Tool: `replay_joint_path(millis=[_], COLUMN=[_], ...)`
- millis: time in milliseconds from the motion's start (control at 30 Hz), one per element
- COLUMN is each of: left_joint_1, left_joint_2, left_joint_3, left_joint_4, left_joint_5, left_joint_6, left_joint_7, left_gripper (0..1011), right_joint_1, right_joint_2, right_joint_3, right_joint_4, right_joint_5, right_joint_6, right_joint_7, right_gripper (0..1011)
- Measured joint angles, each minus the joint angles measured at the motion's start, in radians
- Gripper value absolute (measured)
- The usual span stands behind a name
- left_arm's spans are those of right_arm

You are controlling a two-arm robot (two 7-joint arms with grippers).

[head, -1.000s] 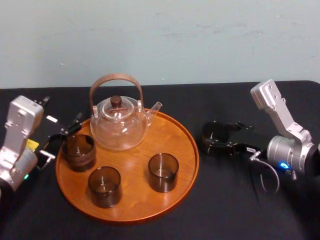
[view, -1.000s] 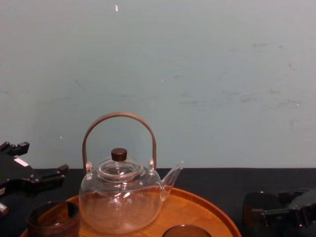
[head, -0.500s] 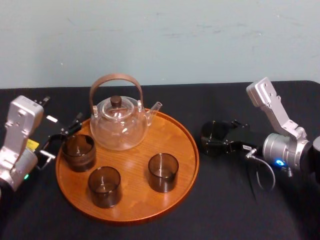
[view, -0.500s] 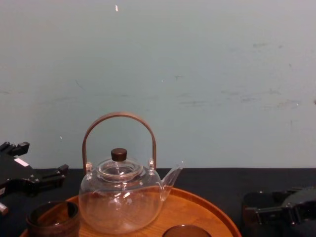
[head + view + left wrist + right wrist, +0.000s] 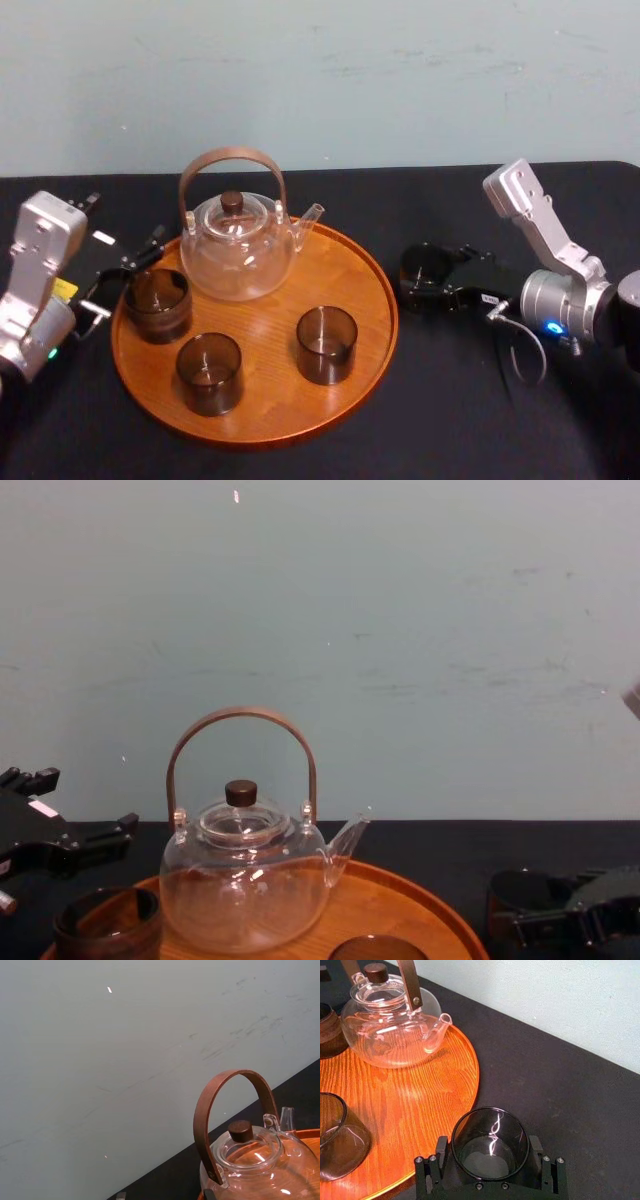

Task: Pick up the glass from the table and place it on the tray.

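Observation:
A dark smoky glass (image 5: 424, 264) stands upright on the black table (image 5: 450, 420), just right of the round wooden tray (image 5: 385, 300). My right gripper (image 5: 418, 279) is low on the table and open, with one finger on each side of the glass (image 5: 490, 1135). From the chest view the glass (image 5: 520, 892) sits at the lower right with the gripper's black fingers (image 5: 545, 918) beside it. My left gripper (image 5: 122, 280) rests open at the tray's left edge, next to a dark glass (image 5: 157, 303) that stands on the tray.
On the tray (image 5: 420, 1085) stand a clear glass teapot (image 5: 238, 250) with a brown hoop handle and two more dark glasses (image 5: 209, 372) (image 5: 326, 344). Bare wood lies between the teapot's spout and the tray's right rim. A pale wall backs the table.
My right arm has slid a little left toward the tray, bringing its fingers further round the glass. The glass, the tray's things and the left arm have stayed put.

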Motion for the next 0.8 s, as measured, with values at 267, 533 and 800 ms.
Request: replay_joint_path(millis=[267,533,800], left_joint_1=[0.000,0.000,0.000], left_joint_2=[0.000,0.000,0.000], left_joint_3=[0.000,0.000,0.000], left_joint_4=[0.000,0.000,0.000], left_joint_5=[0.000,0.000,0.000], left_joint_6=[0.000,0.000,0.000], left_joint_7=[0.000,0.000,0.000], left_gripper=[1001,1001,1001], right_joint_1=[-0.004,-0.004,-0.004], right_joint_2=[-0.001,0.000,0.000], right_joint_3=[0.000,0.001,0.002], right_joint_4=[-0.005,-0.005,-0.005], right_joint_5=[-0.008,-0.006,-0.005], right_joint_6=[0.005,0.005,0.004], right_joint_7=[-0.010,-0.009,-0.008], right_gripper=[1002,979,900])
